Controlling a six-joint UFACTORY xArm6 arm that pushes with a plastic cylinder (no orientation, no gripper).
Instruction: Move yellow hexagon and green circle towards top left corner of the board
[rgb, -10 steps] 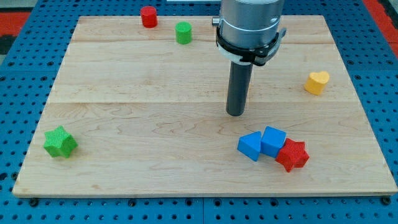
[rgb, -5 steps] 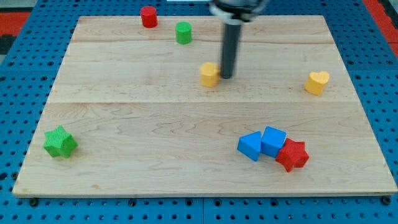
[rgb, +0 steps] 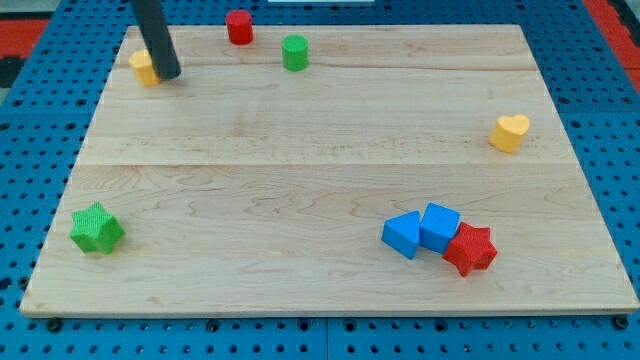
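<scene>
My tip (rgb: 168, 74) against the yellow hexagon's (rgb: 143, 68) right side, green circle (rgb: 294, 52) well apart.

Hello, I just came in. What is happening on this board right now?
A robot arm is pushing blocks with a dark rod. My tip is at the top left corner of the wooden board, touching the right side of the yellow hexagon. The green circle stands apart, further right along the top edge, beside a red cylinder, and is not yet pushed.
</scene>
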